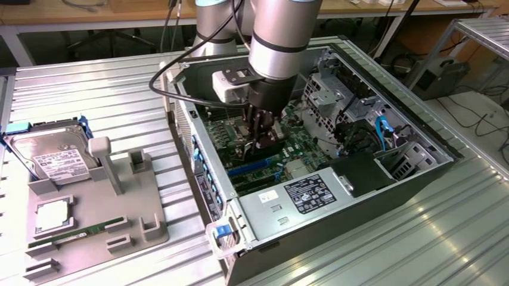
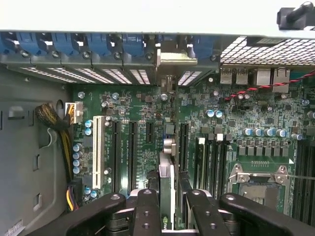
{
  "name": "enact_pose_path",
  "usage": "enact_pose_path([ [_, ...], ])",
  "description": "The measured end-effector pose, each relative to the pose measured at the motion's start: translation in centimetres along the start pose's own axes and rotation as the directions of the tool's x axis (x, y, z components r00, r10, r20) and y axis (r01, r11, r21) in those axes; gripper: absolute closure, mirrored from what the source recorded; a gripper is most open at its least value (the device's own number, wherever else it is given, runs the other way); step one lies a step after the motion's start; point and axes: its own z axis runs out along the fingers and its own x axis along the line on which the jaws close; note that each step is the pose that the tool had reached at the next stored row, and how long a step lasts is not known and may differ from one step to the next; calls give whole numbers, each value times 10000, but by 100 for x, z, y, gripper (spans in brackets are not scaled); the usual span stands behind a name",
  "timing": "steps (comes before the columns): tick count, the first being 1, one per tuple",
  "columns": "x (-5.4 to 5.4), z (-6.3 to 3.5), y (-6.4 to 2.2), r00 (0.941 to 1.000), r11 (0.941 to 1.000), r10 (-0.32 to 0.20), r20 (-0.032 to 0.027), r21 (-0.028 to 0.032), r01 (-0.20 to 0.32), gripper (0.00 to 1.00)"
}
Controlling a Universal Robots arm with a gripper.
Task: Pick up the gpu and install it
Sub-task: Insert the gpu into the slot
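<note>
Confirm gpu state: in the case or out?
In the case: gpu held edge-on in the gripper, over the motherboard slots. Fully seated: cannot tell.

1 arm (image 1: 280, 42), wrist pointing nearly straight down (slight tilt); gripper (image 1: 266, 142) low, its 2 fingers (image 2: 146, 211) pinched narrowly onto the edge-on gpu (image 2: 166, 182).

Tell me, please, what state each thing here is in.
case: open, motherboard exposed
gripper: inside the case, shut on the gpu
gpu: gripped, edge-on over the motherboard slots
hard drive: resting in the fixture
RAM stick: standing on edge in the fixture
</note>
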Motion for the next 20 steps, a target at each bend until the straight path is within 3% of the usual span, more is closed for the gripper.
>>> enact_pose_path([
  [16,28,69,2,9995,9995,320,5,-10,-320,74],
  [20,44,107,3,9995,9995,322,4,-52,-322,74],
])
